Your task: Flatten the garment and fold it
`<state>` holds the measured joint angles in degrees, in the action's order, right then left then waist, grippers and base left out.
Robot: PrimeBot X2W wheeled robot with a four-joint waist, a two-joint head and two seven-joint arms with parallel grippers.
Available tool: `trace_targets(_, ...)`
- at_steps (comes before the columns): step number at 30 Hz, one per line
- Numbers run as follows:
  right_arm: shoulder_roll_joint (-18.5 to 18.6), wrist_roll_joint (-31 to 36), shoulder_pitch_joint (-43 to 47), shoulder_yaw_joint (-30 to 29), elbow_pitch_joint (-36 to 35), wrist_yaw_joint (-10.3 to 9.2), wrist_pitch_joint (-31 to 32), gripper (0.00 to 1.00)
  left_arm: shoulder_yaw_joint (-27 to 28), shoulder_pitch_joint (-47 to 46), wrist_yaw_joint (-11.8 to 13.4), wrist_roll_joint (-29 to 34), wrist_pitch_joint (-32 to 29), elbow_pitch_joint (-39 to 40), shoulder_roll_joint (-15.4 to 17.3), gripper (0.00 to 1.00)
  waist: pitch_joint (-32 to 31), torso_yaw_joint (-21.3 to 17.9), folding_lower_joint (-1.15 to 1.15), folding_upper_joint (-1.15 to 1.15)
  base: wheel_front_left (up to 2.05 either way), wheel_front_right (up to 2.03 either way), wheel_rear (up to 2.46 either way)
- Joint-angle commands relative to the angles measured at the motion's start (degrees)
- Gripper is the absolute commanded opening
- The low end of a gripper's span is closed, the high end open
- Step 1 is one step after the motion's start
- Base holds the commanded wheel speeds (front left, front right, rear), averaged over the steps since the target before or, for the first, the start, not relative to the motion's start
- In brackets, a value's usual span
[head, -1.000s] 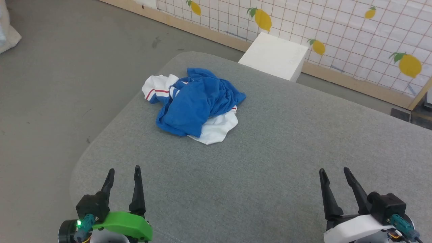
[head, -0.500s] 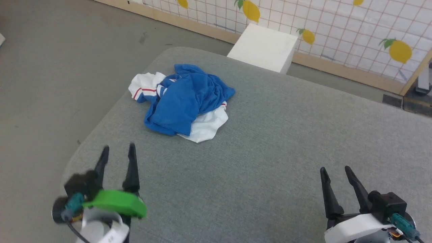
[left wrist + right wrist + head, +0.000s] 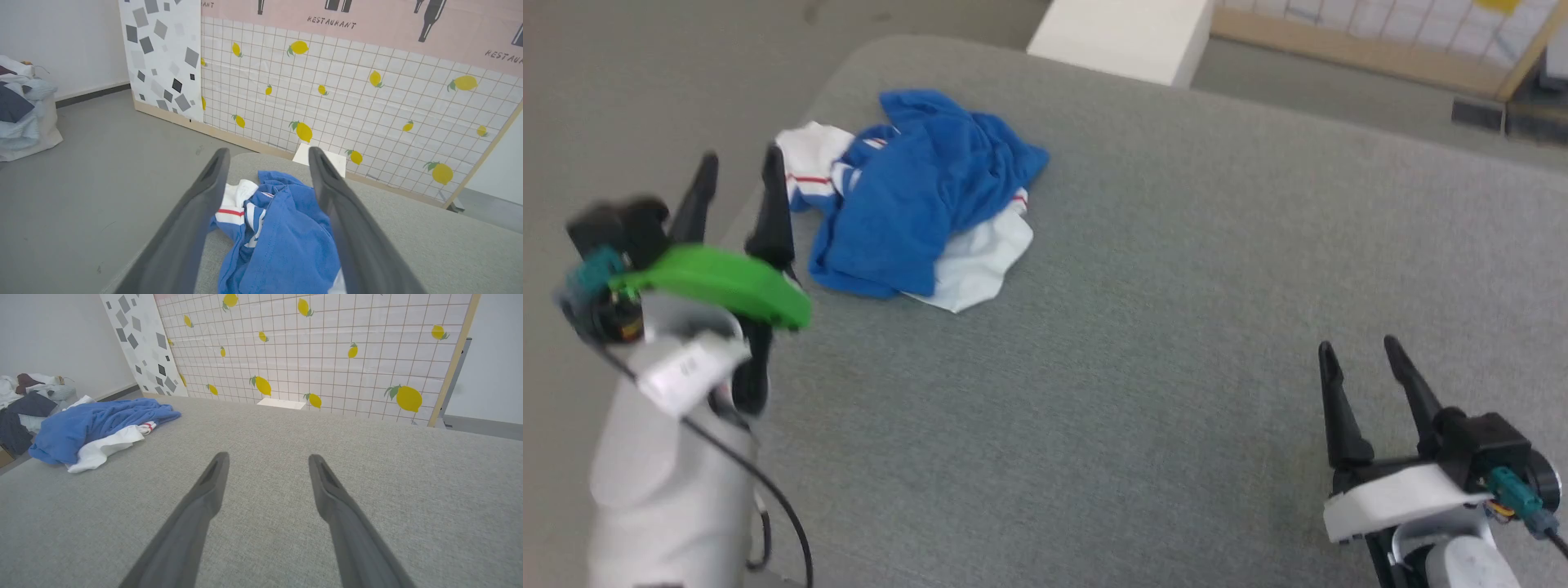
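Jersey point(image 3: 923, 196): crumpled heap, far-left part of grey table point(image 3: 1176, 286).
Left gripper point(image 3: 742, 155): fingers wide apart, empty; has moved up close beside the jersey.
Right gripper point(image 3: 1360, 345): fingers wide apart, empty; moving, well apart from the jersey.

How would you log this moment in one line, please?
garment: crumpled on table | left gripper: jaws open, near garment | right gripper: jaws open, empty
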<state>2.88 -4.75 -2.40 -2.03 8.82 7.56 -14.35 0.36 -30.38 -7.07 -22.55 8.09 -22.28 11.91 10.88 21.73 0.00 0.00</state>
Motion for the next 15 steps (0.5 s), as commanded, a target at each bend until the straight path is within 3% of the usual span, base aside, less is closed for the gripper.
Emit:
trace_targets(1, -0.01, 0.69, -1.46, -0.14, -0.72, -0.08, 0.17, 1.00, -0.58, -2.71, -0.36, -1.71, -1.76, -1.62, 0.85, 1.00, 5.57, -2.90, 0.00, 0.00, 0.00, 0.00, 0.00)
trace_targets(8, -0.01, 2.09, -4.20, -0.56, -2.72, -0.08, 1.16, 1.00, -3.17, -11.02, -0.40, -7.33, -11.70, -9.63, 4.48, 1.00, 11.84, -6.00, 0.00, 0.00, 0.00, 0.00, 0.00)
trace_targets(10, -0.01, 2.39, -4.57, -0.76, -3.16, -0.08, 1.34, 1.00, -3.76, -12.98, -0.40, -8.91, -15.99, -12.12, 5.00, 1.00, 13.21, -6.83, 0.00, 0.00, 0.00, 0.00, 0.00)
trace_targets(11, -0.01, 2.77, -4.92, -1.30, -3.92, -0.08, 1.53, 1.00, -4.44, -15.62, -0.41, -10.73, -23.12, -15.64, 5.95, 1.00, 15.08, -7.83, 0.00, 0.00, 0.00, 0.00, 0.00)
trace_targets(15, -0.01, 2.82, -5.08, -1.63, -4.62, -0.08, 1.51, 1.00, -5.56, -17.80, 0.59, -11.35, -31.48, -19.27, 6.87, 1.00, 16.66, -8.94, 0.00, 0.00, 0.00, 0.00, 0.00)
